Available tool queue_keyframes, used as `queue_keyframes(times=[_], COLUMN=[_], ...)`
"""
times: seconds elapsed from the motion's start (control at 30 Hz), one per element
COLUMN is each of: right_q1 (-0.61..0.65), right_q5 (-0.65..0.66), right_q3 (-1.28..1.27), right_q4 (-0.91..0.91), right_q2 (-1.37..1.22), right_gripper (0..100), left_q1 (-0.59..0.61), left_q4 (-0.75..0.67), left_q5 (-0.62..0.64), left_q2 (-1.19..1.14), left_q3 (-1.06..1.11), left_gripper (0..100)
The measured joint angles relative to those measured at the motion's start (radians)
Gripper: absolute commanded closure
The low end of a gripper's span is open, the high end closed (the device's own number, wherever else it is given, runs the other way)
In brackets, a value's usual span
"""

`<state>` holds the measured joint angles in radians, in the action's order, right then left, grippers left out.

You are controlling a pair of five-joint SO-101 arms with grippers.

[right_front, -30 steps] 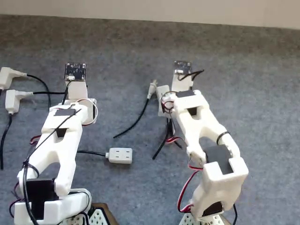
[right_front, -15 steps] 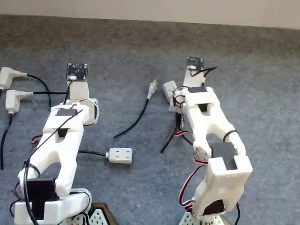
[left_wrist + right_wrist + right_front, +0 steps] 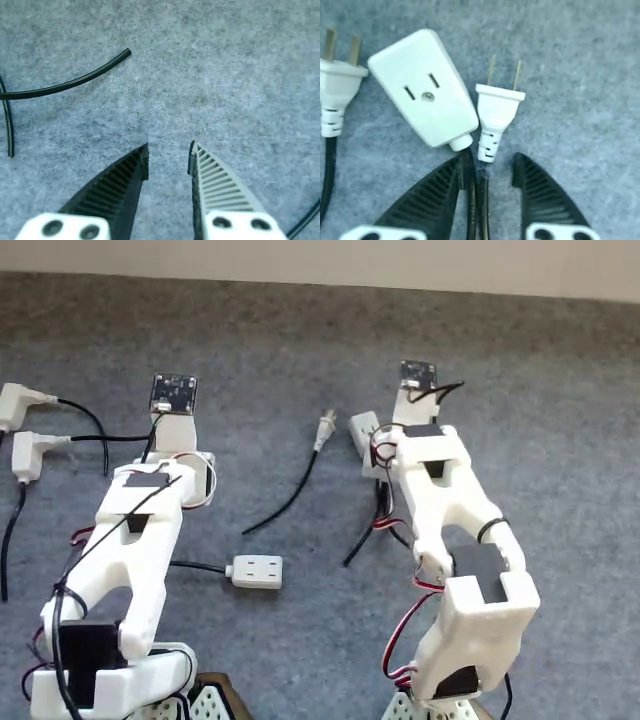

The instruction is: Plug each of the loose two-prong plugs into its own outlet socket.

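right tool [image 3: 489,159] shifted rightward, released; plug [image 3: 499,106] lies just ahead of its tips.

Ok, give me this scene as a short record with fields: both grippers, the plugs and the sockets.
surface: grey carpet
near plug: unplugged, prongs bare, beside socket block
second plug: unplugged, on the block's other side
right gripper: open, two cords running between its fingers
left gripper: open, over bare carpet near a black cord
second socket block: between the arms, nothing plugged in
edge plug: plugged into a socket block at the high view's left edge, another such pair beside it
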<state>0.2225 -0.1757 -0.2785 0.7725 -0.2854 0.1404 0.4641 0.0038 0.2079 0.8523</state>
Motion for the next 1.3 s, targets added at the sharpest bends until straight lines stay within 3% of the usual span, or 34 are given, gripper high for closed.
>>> queue_keyframes(times=[1.0,1.1,1.2,1.3], right_q1=[-0.032,-0.023,-0.018,-0.025], right_q5=[0.002,0.002,0.002,0.002], right_q3=[0.058,0.135,0.213,0.261], right_q4=[-0.069,0.002,0.091,0.124], right_q2=[-0.086,-0.127,-0.163,-0.190], right_gripper=[77.9,84.3,99.2,98.1], left_q1=[-0.002,-0.002,-0.002,-0.011], left_q4=[0.000,0.000,0.000,0.000], left_q5=[-0.002,-0.002,-0.002,-0.002], left_q2=[0.002,0.002,0.002,0.002], left_q3=[0.015,0.015,0.015,0.015], left_gripper=[86,86,86,86])
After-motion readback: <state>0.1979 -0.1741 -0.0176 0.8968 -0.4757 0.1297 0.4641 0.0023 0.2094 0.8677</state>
